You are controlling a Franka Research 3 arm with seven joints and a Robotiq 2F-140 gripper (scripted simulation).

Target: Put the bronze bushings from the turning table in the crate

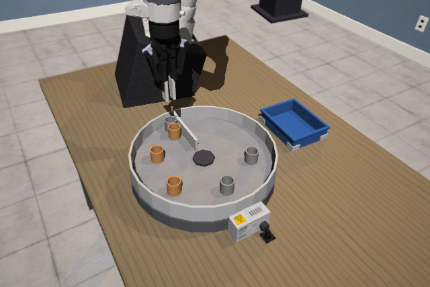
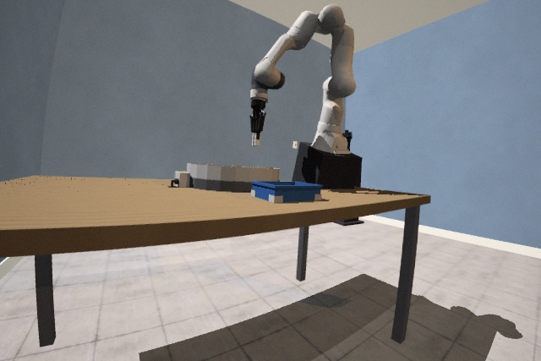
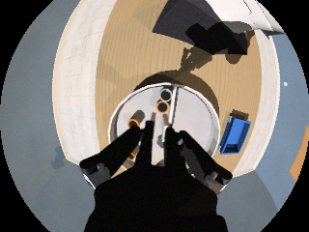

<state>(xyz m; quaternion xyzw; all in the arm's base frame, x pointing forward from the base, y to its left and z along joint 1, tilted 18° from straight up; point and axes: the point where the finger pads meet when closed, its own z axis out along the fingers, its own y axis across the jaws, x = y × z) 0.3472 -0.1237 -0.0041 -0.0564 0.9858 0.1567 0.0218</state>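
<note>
- My pincer is hanging in the air above the turntable's rim, tips down, its fingers standing narrow, almost together, and gripping nothing.
- I am judging this to be the wait before a first pick: no bronze piece is lying in the crate.
- Below me, a bronze bushing is standing right beside a steel bushing, near the pale divider. My next move is calling for opening, then straddling bronze alone; crowding could be spoiling that.
- Two more bronze bushings, the side one and the front one, are waiting on the turning table.
- Two other steel bushings, one toward the crate and one in front, are sitting there too, and should be staying.
- My own fingers are covering part of the disc in the wrist view; the table's wall is hiding every bushing in the exterior view.
- Farther out, the blue crate is standing beside the turntable, awaiting gently set, unrolling bronze.
</note>
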